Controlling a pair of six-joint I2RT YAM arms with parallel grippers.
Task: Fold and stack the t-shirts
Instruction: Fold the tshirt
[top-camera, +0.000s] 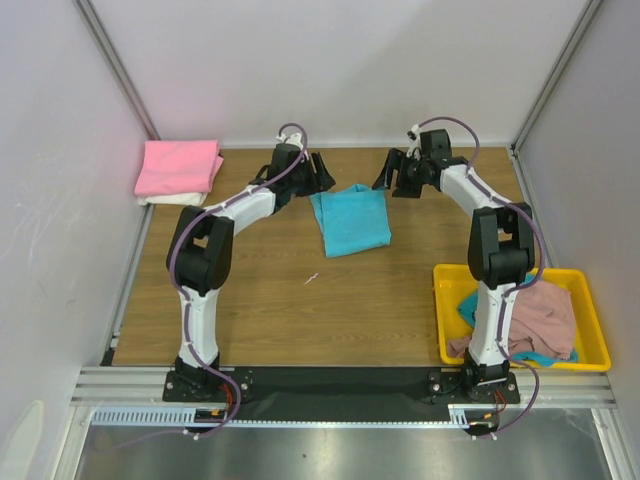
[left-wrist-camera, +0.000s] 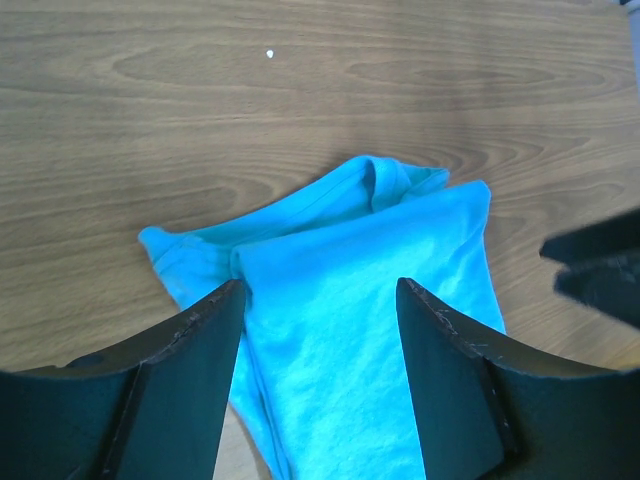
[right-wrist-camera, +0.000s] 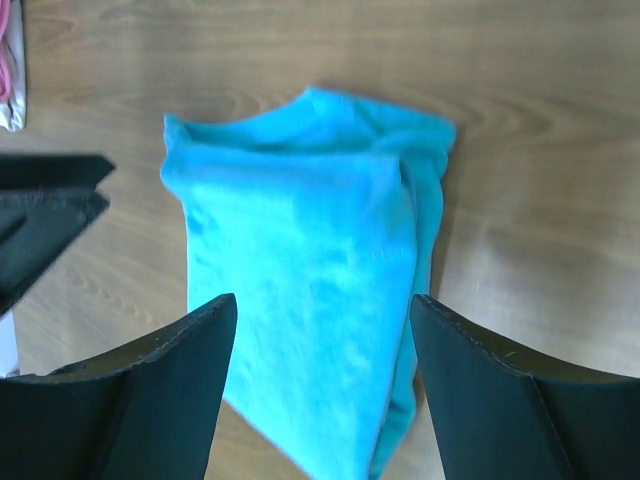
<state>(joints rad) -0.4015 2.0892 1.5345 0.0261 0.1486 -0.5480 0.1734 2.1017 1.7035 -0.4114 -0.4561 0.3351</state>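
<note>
Across the table (top-camera: 260, 310), a dusty pink t-shirt (top-camera: 545, 315) is heaped in the tray (top-camera: 592, 300) at the near right corner, and a folded turquoise t-shirt (top-camera: 350, 220) is laid toward the far edge, flanked at its far end by the left gripper (left-wrist-camera: 320, 290) and right gripper (right-wrist-camera: 322, 305), both spread wide and empty.

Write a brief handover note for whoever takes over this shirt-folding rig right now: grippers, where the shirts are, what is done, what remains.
Left gripper: open, holding nothing, above the blue shirt.
Right gripper: open, holding nothing, above the same shirt.
Blue shirt: folded, lying on the table, towards the back.
Done: bright pink shirt stacked on cream shirt, back left corner.
Left: move the blue shirt onto that stack; fold and stack the dusty pink shirt and teal shirt, both crumpled in the yellow tray.
</note>
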